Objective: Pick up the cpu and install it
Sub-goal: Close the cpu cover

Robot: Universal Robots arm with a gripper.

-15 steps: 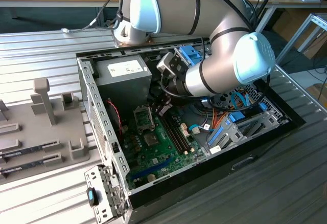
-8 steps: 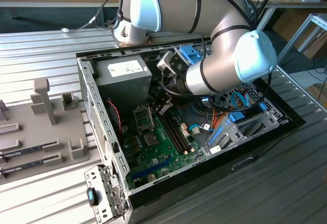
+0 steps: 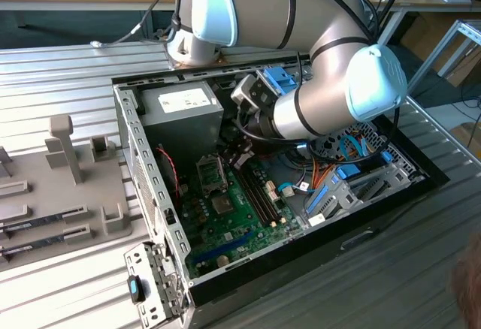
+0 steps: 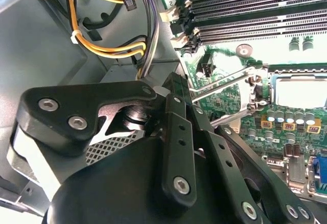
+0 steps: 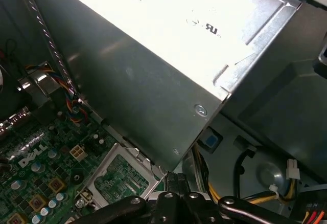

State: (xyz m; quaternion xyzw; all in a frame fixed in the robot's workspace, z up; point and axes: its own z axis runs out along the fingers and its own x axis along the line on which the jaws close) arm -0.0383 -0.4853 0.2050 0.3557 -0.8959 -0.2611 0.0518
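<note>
The cpu is in the open socket. My gripper is low inside the open computer case, between the power-supply box and the processor socket. In the second wrist view the socket's metal frame and lever stand raised, and its square middle glares bright. The black gripper linkage covers whatever might be at its tip. In the exterior view the arm's wrist hangs over the motherboard beside the socket.
Coloured cable bundles run close past the gripper. Memory slots lie beside the socket. Drive bays and blue cables crowd the case on the exterior view's right. A grey parts tray with memory sticks sits outside, on the exterior view's left.
</note>
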